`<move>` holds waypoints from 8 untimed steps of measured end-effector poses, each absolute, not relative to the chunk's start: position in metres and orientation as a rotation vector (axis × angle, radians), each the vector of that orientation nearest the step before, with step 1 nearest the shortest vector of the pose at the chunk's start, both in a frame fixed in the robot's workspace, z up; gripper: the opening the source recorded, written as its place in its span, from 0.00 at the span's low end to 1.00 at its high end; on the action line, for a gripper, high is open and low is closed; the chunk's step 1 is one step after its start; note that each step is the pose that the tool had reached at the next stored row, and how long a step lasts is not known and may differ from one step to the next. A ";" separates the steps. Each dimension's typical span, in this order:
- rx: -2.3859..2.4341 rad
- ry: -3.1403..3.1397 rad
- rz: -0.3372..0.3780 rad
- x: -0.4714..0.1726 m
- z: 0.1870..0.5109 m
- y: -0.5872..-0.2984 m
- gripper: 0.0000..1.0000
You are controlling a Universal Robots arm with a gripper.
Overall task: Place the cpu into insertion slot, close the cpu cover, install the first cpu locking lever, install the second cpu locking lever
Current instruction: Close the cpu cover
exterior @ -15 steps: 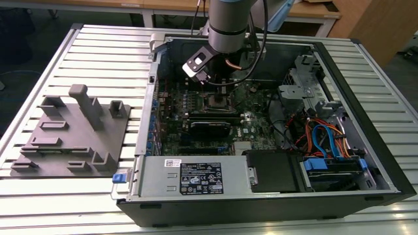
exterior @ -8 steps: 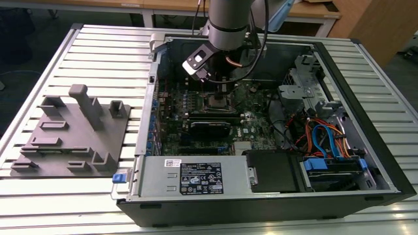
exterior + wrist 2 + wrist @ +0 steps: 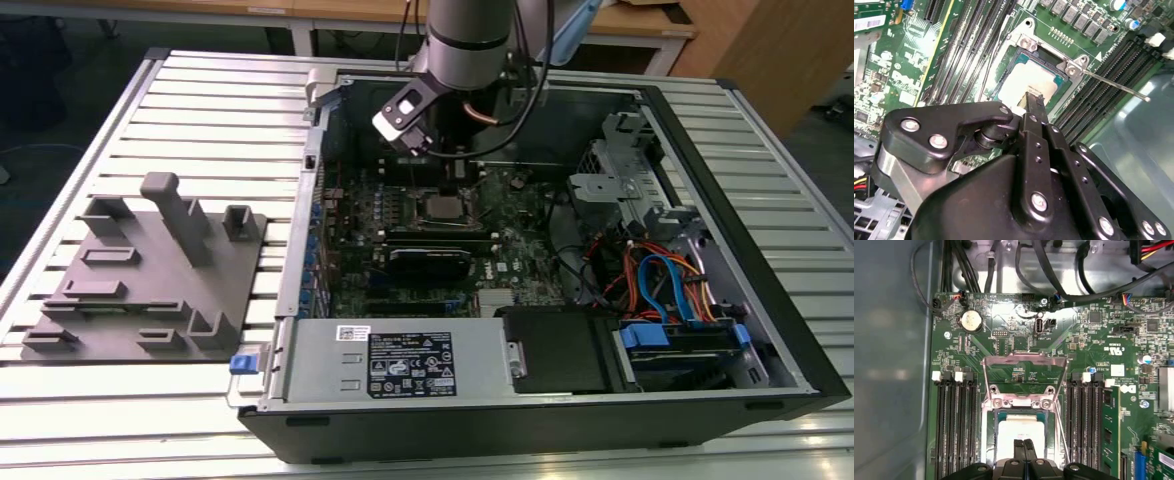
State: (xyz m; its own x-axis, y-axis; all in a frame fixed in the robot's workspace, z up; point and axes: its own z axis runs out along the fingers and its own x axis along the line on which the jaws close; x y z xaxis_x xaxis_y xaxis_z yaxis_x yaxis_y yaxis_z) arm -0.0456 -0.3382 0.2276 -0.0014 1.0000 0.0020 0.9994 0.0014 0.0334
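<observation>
The cpu (image 3: pixel 1021 426) lies in the insertion slot (image 3: pixel 999 432) on the green motherboard (image 3: pixel 1004 340), with its pale metal top facing up. The gripper's black body cuts off its near edge and the lower part of the slot in both wrist views. The gripper (image 3: pixel 1023 443) hangs over the chip with its two narrow fingertips (image 3: pixel 1018 444) pressed together and nothing between them. It cannot be told whether the tips touch the chip's top or sit just above it.

The cpu cover (image 3: pixel 1024 359) is swung open away from the slot, and the board shows through its cut-out centre. In the second wrist view a thin locking lever (image 3: pixel 1114 86) juts out to the side, free of the socket. Black memory slots (image 3: pixel 956 425) run along both sides of the slot.

In the exterior view the robot arm (image 3: pixel 467 40) reaches down into the open computer case (image 3: pixel 801 330), and its wrist hardware hides the fingers. A grey fixture tray (image 3: pixel 147 270) sits on the slatted table (image 3: pixel 80 130) at the exterior view's left.
</observation>
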 end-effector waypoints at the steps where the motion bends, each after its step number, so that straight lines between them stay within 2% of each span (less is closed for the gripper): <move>1: 2.204 2.207 0.039 -0.046 0.229 -0.338 0.10; 8: 2.213 2.216 0.021 -0.044 0.231 -0.338 0.10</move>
